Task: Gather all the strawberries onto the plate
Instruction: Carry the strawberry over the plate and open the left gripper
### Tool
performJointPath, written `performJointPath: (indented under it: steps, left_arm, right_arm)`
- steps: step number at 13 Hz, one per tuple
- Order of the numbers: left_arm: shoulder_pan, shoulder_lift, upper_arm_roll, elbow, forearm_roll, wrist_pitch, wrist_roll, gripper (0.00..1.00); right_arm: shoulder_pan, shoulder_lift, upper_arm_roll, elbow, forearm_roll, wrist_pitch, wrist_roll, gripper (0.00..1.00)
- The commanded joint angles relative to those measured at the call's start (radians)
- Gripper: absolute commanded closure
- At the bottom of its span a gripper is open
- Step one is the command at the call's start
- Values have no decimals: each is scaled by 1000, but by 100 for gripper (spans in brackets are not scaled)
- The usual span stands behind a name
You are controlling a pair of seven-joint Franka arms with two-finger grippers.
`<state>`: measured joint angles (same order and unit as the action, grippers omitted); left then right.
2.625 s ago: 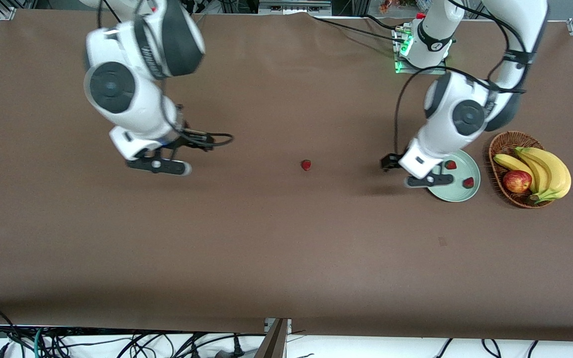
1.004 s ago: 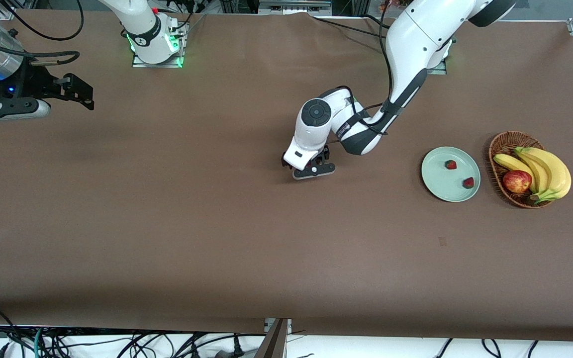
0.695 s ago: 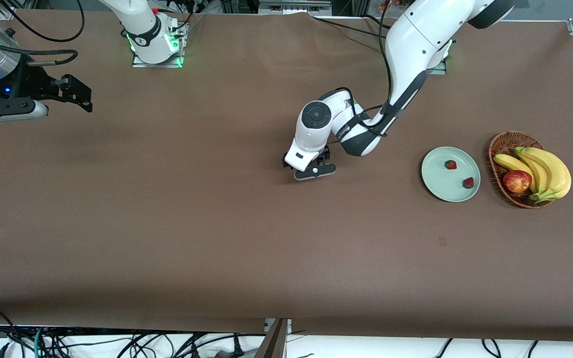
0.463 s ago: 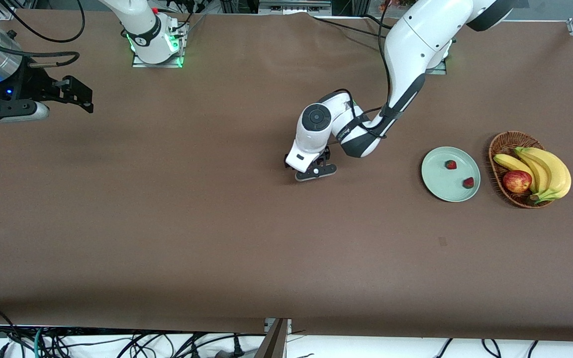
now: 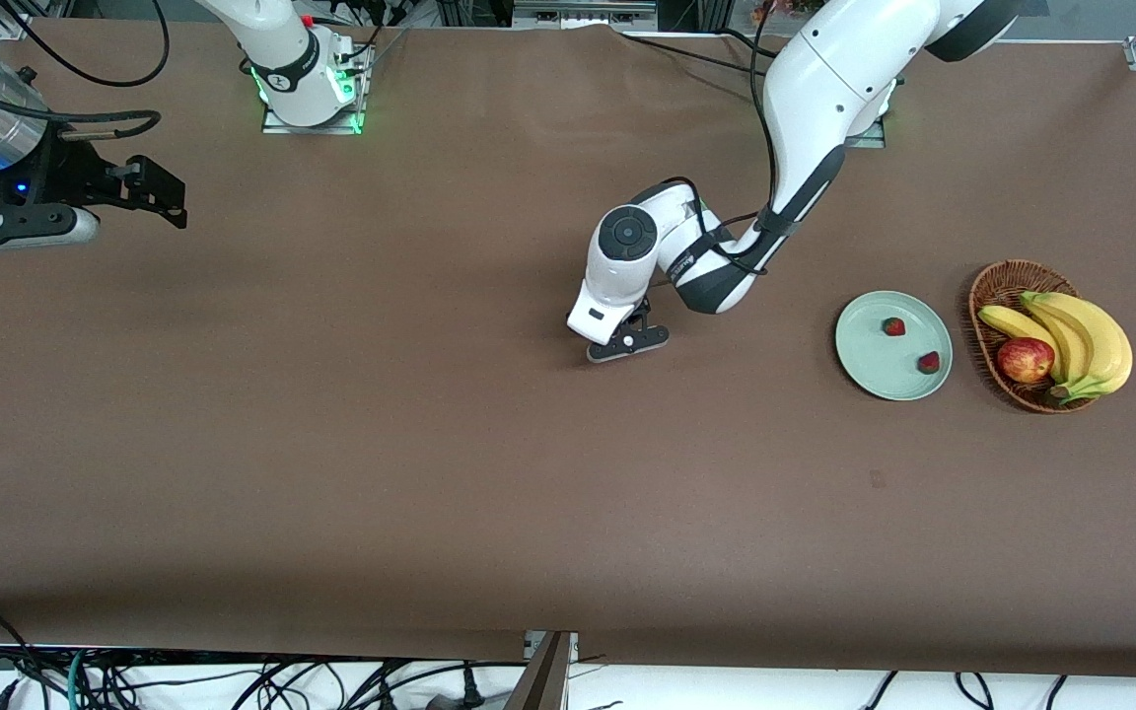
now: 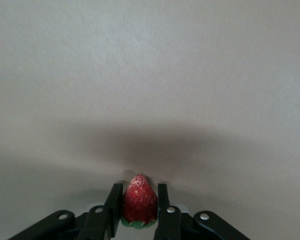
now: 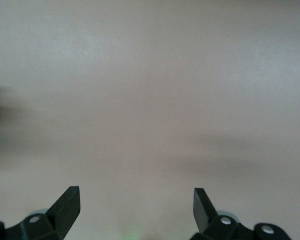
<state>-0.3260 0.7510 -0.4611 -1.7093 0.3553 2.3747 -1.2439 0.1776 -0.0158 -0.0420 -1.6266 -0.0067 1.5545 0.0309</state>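
Observation:
My left gripper (image 5: pixel 627 341) is down at the middle of the table, shut on a small red strawberry (image 6: pixel 139 200) with a green top; its black fingers (image 6: pixel 113 197) press both sides of the berry. In the front view the hand hides this berry. Two more strawberries (image 5: pixel 892 326) (image 5: pixel 929 362) lie on the pale mint-green plate (image 5: pixel 869 367), toward the left arm's end of the table. My right gripper (image 5: pixel 172 192) waits open over the right arm's end of the table, with nothing between its fingers (image 7: pixel 70 201).
A brown wicker basket (image 5: pixel 1000 280) stands beside the plate, holding bananas (image 5: pixel 1086 335) and a red apple (image 5: pixel 1025 359). Both arm bases stand along the table edge farthest from the front camera. Cables hang below the nearest edge.
My left gripper came from over the plate to the lone strawberry at mid-table, and in the last second its fingers closed on it. The right arm swung away to its end of the table.

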Motion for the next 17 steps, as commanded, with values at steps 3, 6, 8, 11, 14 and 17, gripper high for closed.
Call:
performJointPath:
  steps: [3, 6, 8, 11, 14, 17]
  left_arm:
    - [132, -148, -66, -1, -42, -147, 41, 92]
    - [408, -200, -244, -12, -76, -288, 193, 92]
    - [436, -226, -216, -13, -107, -339, 301, 92]
    - [392, -327, 15, -33, -283, -412, 620, 92]
    - [345, -407, 230, -122, -363, -417, 912, 92]
    - [314, -426, 392, -200, -386, -387, 1136, 92]
  right_arm:
    - [-9, 8, 10, 22, -2, -11, 4, 1]
    - [-9, 8, 10, 22, -2, -13, 4, 1]
    - [-9, 8, 10, 22, -2, -11, 3, 0]
    - [-9, 8, 10, 22, -2, -8, 3, 0]
    - [-7, 11, 10, 22, -9, -2, 0, 0]
    - [-6, 11, 10, 22, -13, -1, 0, 0]
